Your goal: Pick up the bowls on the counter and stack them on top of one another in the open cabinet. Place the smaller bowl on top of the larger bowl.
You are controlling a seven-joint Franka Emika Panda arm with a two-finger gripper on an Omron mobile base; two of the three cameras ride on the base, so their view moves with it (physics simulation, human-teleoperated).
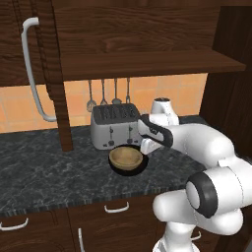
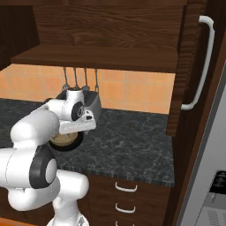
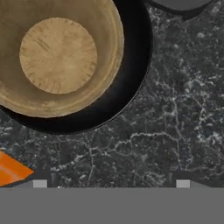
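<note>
Tan bowl nested in black bowl (rim cropped), hand open

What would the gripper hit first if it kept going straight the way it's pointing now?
Most likely the bare counter. The open gripper looks down at dark stone, with the stacked smaller bowl and larger bowl off to one side.

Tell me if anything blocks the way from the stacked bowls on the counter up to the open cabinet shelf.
Only the open gripper does. The tan bowl sits nested in the black bowl on the counter, just in front of the toaster. The cabinet shelf above shows bare planks, and the open gripper hangs beside the bowls, partly over them.
</note>
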